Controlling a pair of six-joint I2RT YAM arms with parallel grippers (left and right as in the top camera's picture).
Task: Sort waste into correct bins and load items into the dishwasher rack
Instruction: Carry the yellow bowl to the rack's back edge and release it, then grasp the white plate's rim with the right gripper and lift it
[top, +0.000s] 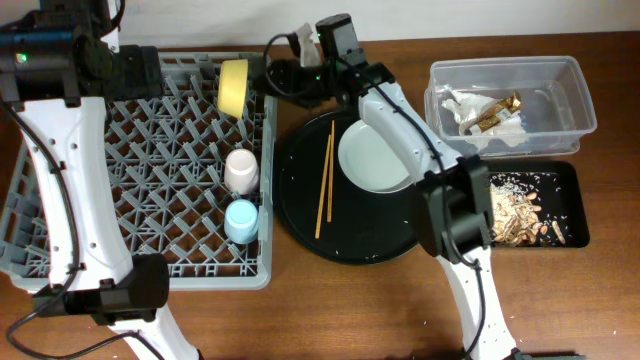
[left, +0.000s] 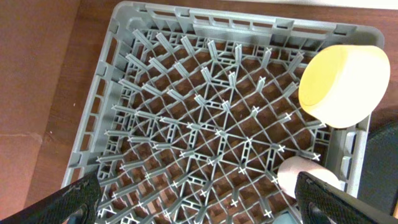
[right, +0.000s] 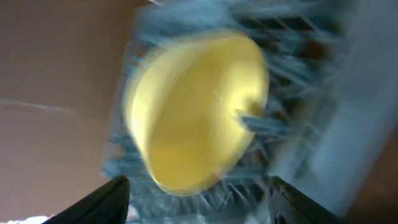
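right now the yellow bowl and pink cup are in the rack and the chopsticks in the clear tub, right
No: the overhead view shows the chopsticks on the round black tray, not in the clear tub. The yellow bowl and pink cup are in the rack.

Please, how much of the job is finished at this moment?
Done: yellow bowl, pink cup and blue cup in the rack; napkins and wrapper in the clear tub; scraps in the black tray. In hand: nothing; right gripper open. Left: plate and chopsticks on the round tray.
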